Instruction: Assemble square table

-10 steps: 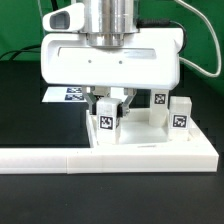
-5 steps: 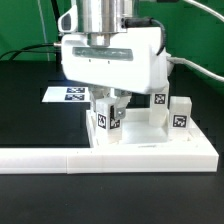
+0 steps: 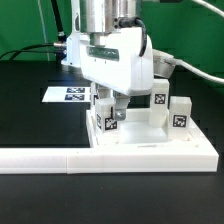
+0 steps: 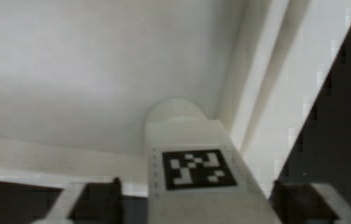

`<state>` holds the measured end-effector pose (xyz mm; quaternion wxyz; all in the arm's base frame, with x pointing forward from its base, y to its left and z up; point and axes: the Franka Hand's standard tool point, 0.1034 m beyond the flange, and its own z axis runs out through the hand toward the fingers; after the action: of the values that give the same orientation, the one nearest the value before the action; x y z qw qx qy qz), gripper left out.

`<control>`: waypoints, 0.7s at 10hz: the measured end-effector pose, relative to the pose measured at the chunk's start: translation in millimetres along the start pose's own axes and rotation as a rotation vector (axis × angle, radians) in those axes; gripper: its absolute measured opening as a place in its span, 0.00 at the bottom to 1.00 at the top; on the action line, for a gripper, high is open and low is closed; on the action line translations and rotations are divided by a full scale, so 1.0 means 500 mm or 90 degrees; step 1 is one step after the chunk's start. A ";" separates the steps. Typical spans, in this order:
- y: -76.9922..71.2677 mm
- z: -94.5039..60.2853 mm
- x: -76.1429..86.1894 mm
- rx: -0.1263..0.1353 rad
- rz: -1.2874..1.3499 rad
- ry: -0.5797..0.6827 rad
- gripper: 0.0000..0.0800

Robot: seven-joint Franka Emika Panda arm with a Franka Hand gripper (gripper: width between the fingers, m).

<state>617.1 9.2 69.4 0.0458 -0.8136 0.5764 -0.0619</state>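
The white tray-like tabletop (image 3: 150,150) lies against the barrier, seen close up in the wrist view (image 4: 101,70). A white leg (image 3: 111,123) with a tag stands upright at its near corner on the exterior view's left. My gripper (image 3: 110,106) hangs straight over this leg. In the wrist view the leg (image 4: 193,150) rises between my fingers (image 4: 97,200), and the gripper (image 4: 202,205) is closed on it. Two more legs (image 3: 159,103) (image 3: 181,112) stand at the tabletop's far right, and another (image 3: 100,98) is partly hidden behind my fingers.
The long white L-shaped barrier (image 3: 60,158) runs along the front of the black table. The marker board (image 3: 68,95) lies flat behind the tabletop on the exterior view's left. Cables trail at the back right.
My hand has turned about its vertical axis over the leg. The jaws are still closed on the leg, which stays upright.
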 end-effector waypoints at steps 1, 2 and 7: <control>0.000 0.000 0.001 0.000 -0.052 0.000 0.74; 0.000 0.000 0.002 0.001 -0.072 0.000 0.74; 0.002 -0.001 0.011 0.000 -0.382 0.001 0.81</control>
<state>617.8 3.4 69.9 0.0252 -0.9474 0.3104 -0.0735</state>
